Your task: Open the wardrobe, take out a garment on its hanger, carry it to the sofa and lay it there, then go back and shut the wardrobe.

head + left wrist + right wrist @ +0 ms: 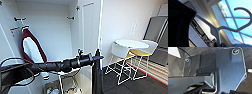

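The white wardrobe (50, 30) stands open, its right door (88, 27) swung outward. My left arm reaches in from the left, and my left gripper (98, 58) holds the hanger in front of that door. The black garment (97, 75) hangs straight down from it, clear of the wardrobe. In the left wrist view the thin grey hanger (218, 30) with its curved hook is close up, and the black garment (178, 25) drapes over its shoulder.
A maroon jacket with white sleeves (31, 48) hangs inside the wardrobe at the left. To the right a round white table (131, 43) and white chairs (120, 51) stand on dark carpet. A grey refrigerator (155, 32) is at the far right.
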You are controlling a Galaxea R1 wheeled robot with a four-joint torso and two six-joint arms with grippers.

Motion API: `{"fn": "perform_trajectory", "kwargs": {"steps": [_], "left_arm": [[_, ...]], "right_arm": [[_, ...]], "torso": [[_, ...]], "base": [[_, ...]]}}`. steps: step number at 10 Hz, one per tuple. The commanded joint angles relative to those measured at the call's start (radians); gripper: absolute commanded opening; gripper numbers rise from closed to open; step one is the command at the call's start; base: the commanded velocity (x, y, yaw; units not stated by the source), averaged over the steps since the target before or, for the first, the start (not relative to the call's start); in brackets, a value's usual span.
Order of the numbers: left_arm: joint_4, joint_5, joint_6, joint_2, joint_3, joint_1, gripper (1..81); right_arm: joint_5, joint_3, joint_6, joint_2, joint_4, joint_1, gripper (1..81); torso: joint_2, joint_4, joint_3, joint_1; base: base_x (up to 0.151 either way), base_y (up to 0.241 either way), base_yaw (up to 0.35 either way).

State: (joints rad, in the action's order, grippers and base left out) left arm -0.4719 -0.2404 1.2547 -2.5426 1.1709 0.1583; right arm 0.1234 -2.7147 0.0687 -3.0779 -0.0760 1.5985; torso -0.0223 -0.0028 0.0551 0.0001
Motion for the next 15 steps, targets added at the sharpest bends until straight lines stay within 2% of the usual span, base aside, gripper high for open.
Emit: {"fn": "perform_trajectory", "kwargs": {"steps": [1,4,15], "left_arm": [[-0.016,-0.045,-0.009,0.002,-0.023,-0.176,1.0],[-0.019,-0.066,-0.003,0.008,-0.030,-0.174,1.0],[-0.042,-0.062,-0.003,0.025,-0.060,-0.177,1.0]], "right_arm": [[-0.051,0.012,-0.004,-0.009,-0.002,-0.033,81.1],[-0.051,0.009,-0.004,-0.012,-0.002,-0.031,81.1],[-0.053,0.006,-0.004,-0.027,-0.001,-0.038,81.1]], "torso": [[0.000,0.000,0.000,0.000],[0.000,0.000,0.000,0.000],[0.000,0.000,0.000,0.000]], "base": [[0.000,0.000,-0.336],[0.000,0.000,-0.335],[0.000,0.000,-0.335]]}}
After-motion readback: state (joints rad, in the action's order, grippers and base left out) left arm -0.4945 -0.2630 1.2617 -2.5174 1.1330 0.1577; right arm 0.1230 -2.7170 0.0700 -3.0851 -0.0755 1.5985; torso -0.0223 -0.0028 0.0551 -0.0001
